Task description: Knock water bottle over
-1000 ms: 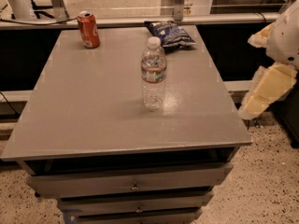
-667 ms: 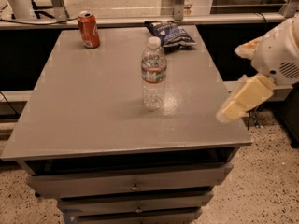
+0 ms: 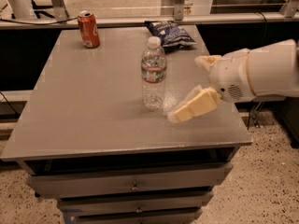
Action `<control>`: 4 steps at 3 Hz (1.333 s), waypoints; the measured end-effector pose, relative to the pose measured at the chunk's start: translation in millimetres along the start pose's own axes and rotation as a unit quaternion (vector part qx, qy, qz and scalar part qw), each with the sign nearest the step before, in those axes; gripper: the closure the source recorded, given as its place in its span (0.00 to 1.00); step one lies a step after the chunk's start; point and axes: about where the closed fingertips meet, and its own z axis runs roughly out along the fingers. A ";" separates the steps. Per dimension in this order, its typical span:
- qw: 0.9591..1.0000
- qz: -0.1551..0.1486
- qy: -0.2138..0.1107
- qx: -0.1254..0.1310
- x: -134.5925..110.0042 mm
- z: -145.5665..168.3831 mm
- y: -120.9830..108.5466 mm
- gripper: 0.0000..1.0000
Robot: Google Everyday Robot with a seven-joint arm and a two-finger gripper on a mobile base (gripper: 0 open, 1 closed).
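Observation:
The water bottle (image 3: pixel 153 74) is clear ribbed plastic with a white cap and a red, white and green label band. It stands upright near the middle of the grey table (image 3: pixel 88 106). My gripper (image 3: pixel 187 90) reaches in from the right on a white arm, just right of the bottle and a little nearer the front. Its two cream fingers are spread apart with nothing between them. The lower finger (image 3: pixel 193 106) points at the bottle's base and stops a short gap from it; the upper finger is level with the label.
An orange-red soda can (image 3: pixel 88 29) stands at the table's far left corner. A dark blue chip bag (image 3: pixel 170 33) lies at the far edge behind the bottle. Drawers sit under the tabletop. A rail and glass partition run behind the table.
The arm has swung in from the right edge of the table leftward over the tabletop, closing on the bottle. The bottle, can and bag have not moved.

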 end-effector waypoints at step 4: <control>0.982 0.039 -0.184 -0.028 -50.4 106.3 6.1 0.41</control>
